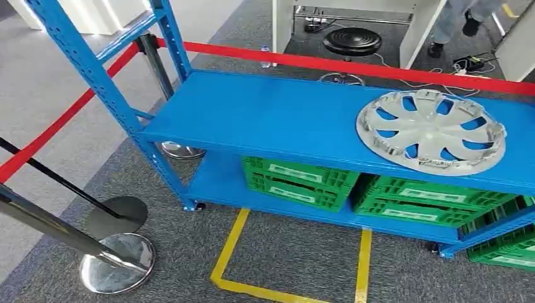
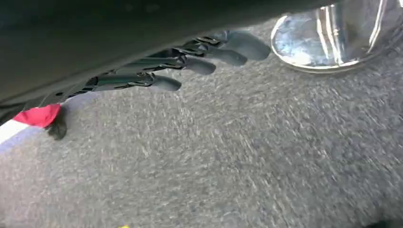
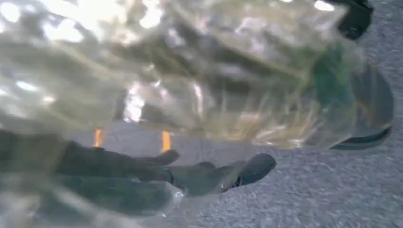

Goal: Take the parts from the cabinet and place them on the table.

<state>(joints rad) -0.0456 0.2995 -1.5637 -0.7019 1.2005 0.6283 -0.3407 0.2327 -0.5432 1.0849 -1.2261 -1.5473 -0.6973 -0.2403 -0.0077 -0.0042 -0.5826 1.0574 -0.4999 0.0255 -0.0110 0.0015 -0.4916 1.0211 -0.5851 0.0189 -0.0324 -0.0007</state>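
Head view — red barrier tape (image 1: 353, 63), stanchion base (image 1: 118, 262), green crates (image 1: 296, 182)

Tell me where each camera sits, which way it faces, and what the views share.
Head view: high on the body, looking down at the blue shelf and hubcap.
Left wrist view: behind the left hand, over grey carpet, near a chrome base.
Right wrist view: behind the right hand, under a clear wrapped part.
Shared: carpet.
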